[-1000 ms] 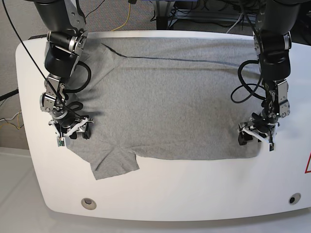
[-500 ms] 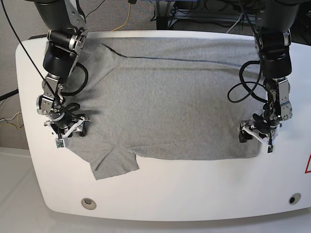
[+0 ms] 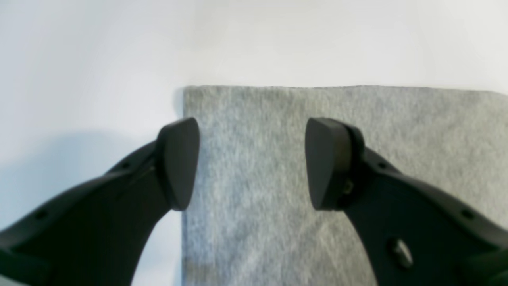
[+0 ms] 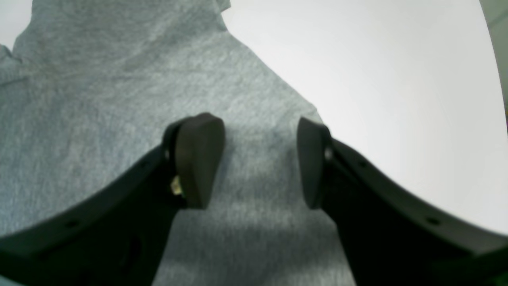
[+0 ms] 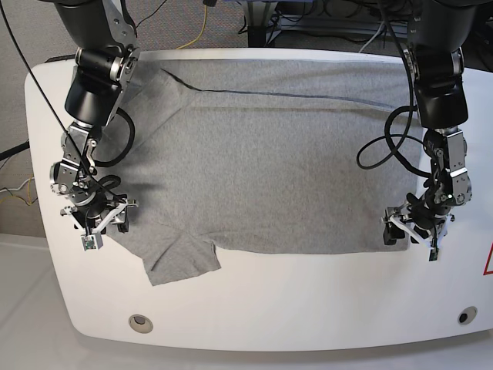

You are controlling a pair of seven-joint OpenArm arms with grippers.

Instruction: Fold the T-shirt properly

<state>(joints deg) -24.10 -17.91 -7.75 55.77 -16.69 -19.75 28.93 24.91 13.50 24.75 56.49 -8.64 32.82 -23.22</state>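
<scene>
T-shirt [image 5: 269,169] flat; left gripper [image 3: 252,163] and right gripper [image 4: 260,163] agape above near-edge corners. Pre-grasp step; next: lower, pinch.

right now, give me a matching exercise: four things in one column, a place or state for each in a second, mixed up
Things:
1. left end effector
2. right end effector
3. shirt
4. sleeve

Places or states:
A. spread flat on the white table
B. open, over the shirt's square corner
C. sticks out toward the table's near edge
D. open, over the shirt near a slanting edge

Pairs: 1-B, 2-D, 3-A, 4-C
</scene>
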